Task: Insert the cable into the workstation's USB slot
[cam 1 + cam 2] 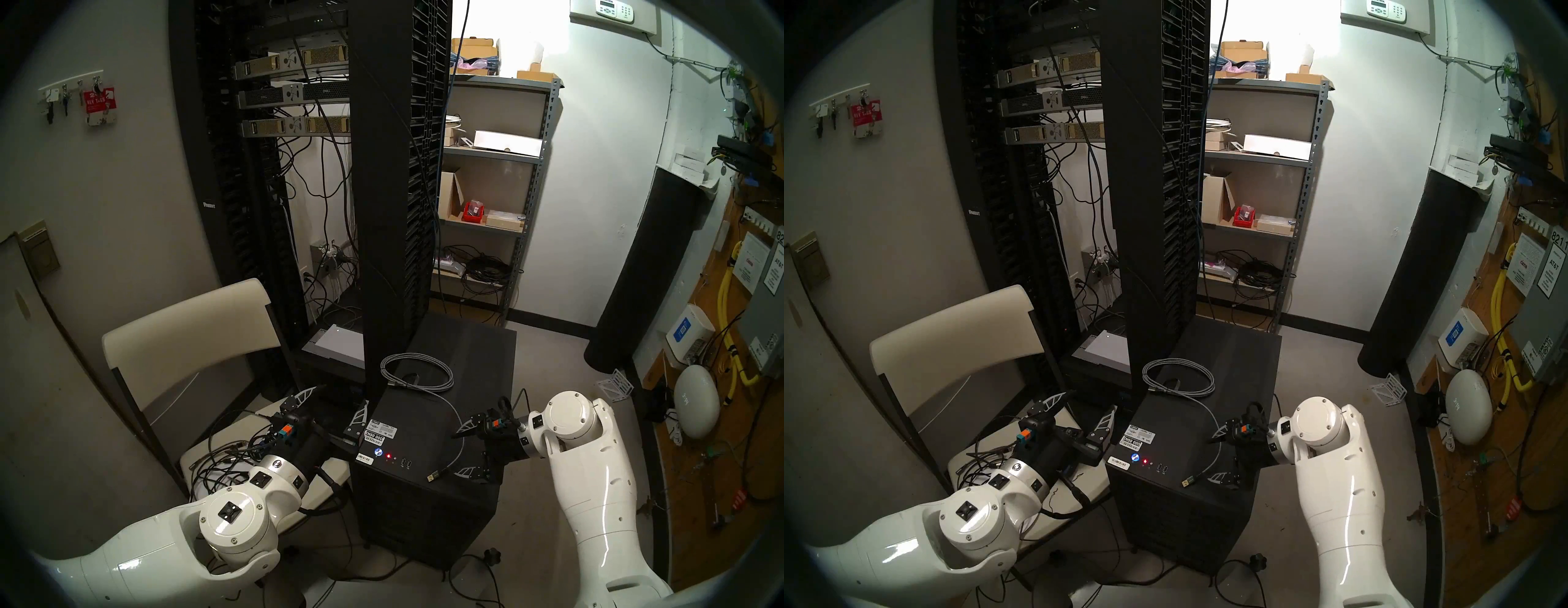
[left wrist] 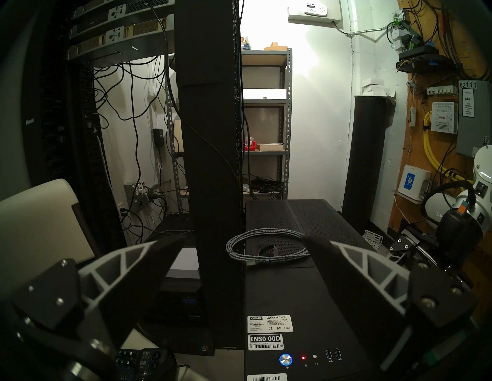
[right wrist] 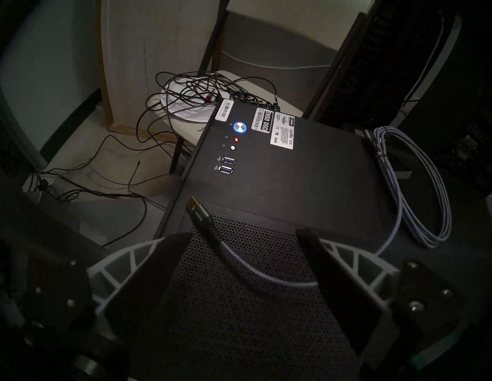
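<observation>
The black workstation (image 1: 449, 429) stands on the floor in front of me. Its two USB slots (image 3: 227, 165) sit on top near the blue-lit button (image 3: 239, 127). The grey braided cable (image 1: 418, 373) lies coiled on the far part of the top. Its free end runs forward to the metal USB plug (image 3: 194, 207), which rests on the mesh near the front edge, clear of the slots. My right gripper (image 1: 466, 450) is open just above the top and straddles the cable's end without gripping it. My left gripper (image 1: 333, 403) hangs open and empty to the left of the tower.
A tall black server rack (image 1: 399, 178) rises right behind the workstation's left side. A white folding chair (image 1: 186, 335) at the left carries a tangle of thin black wires (image 1: 220, 458). Metal shelves (image 1: 488, 191) stand at the back. Yellow cables (image 1: 729, 318) hang on the right wall.
</observation>
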Robot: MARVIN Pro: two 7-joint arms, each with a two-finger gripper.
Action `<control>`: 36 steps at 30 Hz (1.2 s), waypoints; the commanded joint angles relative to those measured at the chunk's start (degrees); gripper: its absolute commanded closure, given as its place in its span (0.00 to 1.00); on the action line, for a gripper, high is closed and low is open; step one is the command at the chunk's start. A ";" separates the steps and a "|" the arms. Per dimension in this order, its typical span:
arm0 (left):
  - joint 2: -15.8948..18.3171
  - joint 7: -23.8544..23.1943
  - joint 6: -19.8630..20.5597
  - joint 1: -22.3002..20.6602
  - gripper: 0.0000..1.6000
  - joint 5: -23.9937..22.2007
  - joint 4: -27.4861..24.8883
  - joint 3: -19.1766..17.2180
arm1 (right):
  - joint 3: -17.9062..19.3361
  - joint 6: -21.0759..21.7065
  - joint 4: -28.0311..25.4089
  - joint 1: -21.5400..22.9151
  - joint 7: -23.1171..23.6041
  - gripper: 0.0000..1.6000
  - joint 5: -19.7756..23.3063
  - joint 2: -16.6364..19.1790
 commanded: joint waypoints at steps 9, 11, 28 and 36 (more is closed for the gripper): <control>-0.01 0.08 -0.15 -0.11 0.00 -0.03 -0.81 -0.21 | 8.72 9.49 -5.33 -7.10 0.40 0.13 10.37 -7.06; -0.01 0.08 -0.15 -0.11 0.00 -0.03 -0.81 -0.21 | 9.54 10.99 -5.03 -7.72 0.40 0.15 11.96 -7.59; 0.01 0.11 -0.12 -0.08 0.00 -0.06 -0.87 -0.23 | 16.68 21.67 -2.69 -8.34 0.40 0.20 19.11 -10.27; 0.01 0.11 -0.13 -0.08 0.00 -0.06 -0.86 -0.23 | 18.83 22.72 1.81 -6.38 -0.26 0.25 19.62 -9.42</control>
